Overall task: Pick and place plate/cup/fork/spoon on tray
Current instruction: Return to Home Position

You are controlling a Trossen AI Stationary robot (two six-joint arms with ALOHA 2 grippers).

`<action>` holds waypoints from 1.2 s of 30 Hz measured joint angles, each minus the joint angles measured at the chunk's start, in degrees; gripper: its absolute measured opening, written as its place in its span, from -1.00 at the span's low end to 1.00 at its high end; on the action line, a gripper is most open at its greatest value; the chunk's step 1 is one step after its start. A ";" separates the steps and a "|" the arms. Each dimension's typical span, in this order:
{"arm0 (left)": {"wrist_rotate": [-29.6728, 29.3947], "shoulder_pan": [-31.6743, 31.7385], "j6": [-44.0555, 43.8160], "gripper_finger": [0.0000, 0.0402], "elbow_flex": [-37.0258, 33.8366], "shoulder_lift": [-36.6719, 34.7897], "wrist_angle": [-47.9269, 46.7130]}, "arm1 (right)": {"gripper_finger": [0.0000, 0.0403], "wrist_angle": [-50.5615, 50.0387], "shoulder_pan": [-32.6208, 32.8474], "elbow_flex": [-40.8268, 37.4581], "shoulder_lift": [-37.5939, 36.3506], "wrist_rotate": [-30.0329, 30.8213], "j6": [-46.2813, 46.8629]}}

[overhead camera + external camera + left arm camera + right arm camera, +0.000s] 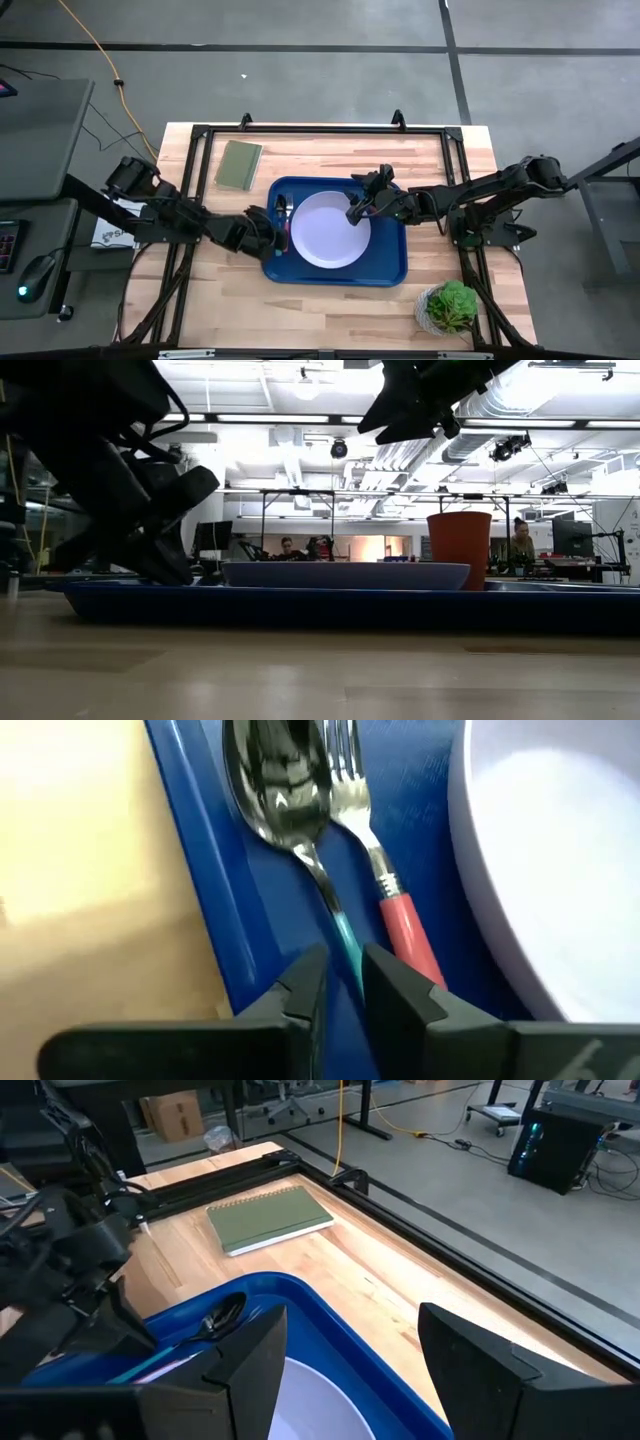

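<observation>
The blue tray (390, 265) holds the pale plate (330, 230) at its middle. The teal-handled spoon (280, 790) and the pink-handled fork (405, 925) lie side by side on the tray floor, between its left rim and the plate (560, 870). My left gripper (343, 970) is low over the tray's left side (272, 232), slightly open above the spoon. My right gripper (365, 1380) is open and empty above the plate's far right edge (362, 205). The red cup (460, 550) stands upright on the tray in the low view; in the high view my right arm hides it. My left gripper has its two fingers just above the spoon's teal handle (345, 938), a little behind the metal neck. The fingers come low from the tray's left and near side and are over the handle. The spoon's bowl (275, 770) rests on the tray floor beside the fork's head.
A small olive-green pad (238, 164) lies on the table at the far left, beyond the tray. A potted green plant (450, 305) stands at the near right corner. A black frame (320, 128) runs along the table's far edge and sides.
</observation>
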 joint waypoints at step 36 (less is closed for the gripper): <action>30.12 20.32 93.80 -0.99 -12.54 -50.25 30.98 | -0.03 -23.48 3.39 0.02 -22.37 -2.05 -2.93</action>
